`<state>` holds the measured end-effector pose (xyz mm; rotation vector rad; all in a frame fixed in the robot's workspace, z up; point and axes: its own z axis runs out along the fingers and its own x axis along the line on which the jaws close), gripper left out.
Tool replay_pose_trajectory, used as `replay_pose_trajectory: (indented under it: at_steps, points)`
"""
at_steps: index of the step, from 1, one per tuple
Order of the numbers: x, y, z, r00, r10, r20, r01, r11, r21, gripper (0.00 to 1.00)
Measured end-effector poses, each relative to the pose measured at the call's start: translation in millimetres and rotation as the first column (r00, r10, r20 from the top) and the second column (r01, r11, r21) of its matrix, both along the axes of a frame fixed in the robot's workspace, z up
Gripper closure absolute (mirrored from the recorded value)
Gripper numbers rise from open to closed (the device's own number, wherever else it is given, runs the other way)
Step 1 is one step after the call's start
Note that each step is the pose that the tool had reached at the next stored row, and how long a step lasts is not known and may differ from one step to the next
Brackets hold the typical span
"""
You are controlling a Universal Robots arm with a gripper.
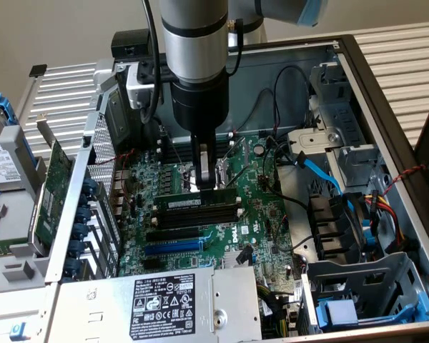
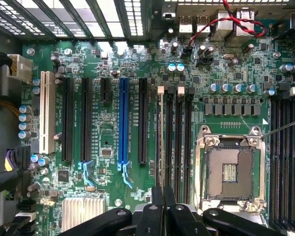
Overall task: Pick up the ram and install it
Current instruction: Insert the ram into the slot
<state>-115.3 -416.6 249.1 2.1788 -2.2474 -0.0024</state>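
Pincer (image 1: 204,183) pinched shut, tips at ram (image 1: 197,203) top edge. "DELL" on mobo (image 1: 272,214) beside ram; PSU label (image 1: 163,303) txt illegible.

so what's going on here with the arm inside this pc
A robot arm is working inside an open computer case, installing memory. The ram stands upright in one of the black memory slots on the motherboard. The gripper is shut, its tips right at the ram's top edge. Whether it pinches the ram or just presses on it, I can't tell.
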Motion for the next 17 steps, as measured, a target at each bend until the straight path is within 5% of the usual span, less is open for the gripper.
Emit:
replay_pose_trajectory:
  at_steps: [17]
  points:
    - [1.2, -5.6, -1.2, 0.9999, 0.000, -0.0109, 0.000, 0.9998, 0.0178, 0.88]
